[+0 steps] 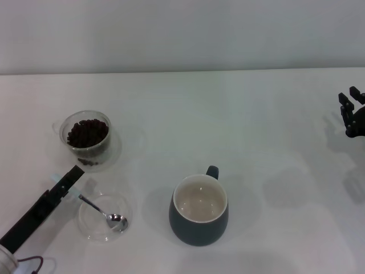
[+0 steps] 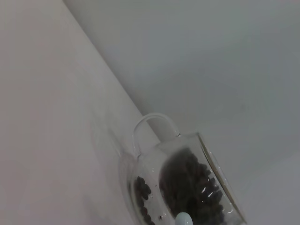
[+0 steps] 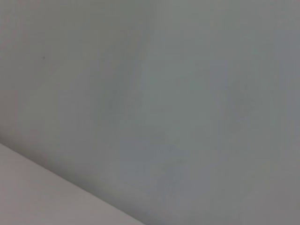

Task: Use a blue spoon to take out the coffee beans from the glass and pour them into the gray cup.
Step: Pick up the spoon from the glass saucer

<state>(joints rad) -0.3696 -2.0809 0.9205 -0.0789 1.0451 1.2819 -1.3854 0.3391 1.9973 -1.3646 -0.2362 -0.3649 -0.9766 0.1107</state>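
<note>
The left tool (image 1: pixel 73 173) reaches in from the near left corner of the worktop (image 1: pixel 274 125), its tip at the pale handle end of the spoon (image 1: pixel 105 214), just at the near edge of the glass (image 1: pixel 87 140). Whether it is clenched on the handle or released cannot be told; the fingers are not separable in the head view and do not show in the left wrist view.

The spoon's bowl rests in a clear saucer (image 1: pixel 91 228), and its shaft slopes up and left toward the tool. The saucer sits just in front of the glass, near the worktop's front edge.

The glass stands upright at the left, holding the beans (image 1: pixel 86 133). In the left wrist view the glass (image 2: pixel 187 187) fills the close ground with its handle loop toward the wall, and the beans (image 2: pixel 187 183) pile inside; a pale rounded tip, the spoon (image 2: pixel 183 219), shows at its edge.

The cup (image 1: pixel 199 210) stands upright at centre front, handle toward the far side, well apart from the saucer with bare worktop between.

The right tool (image 1: pixel 352 111) hangs at the far right edge, fingers mostly closed and holding nothing, well apart from everything. Behind the vessels, the worktop runs bare to the wall (image 3: pixel 187 93).
</note>
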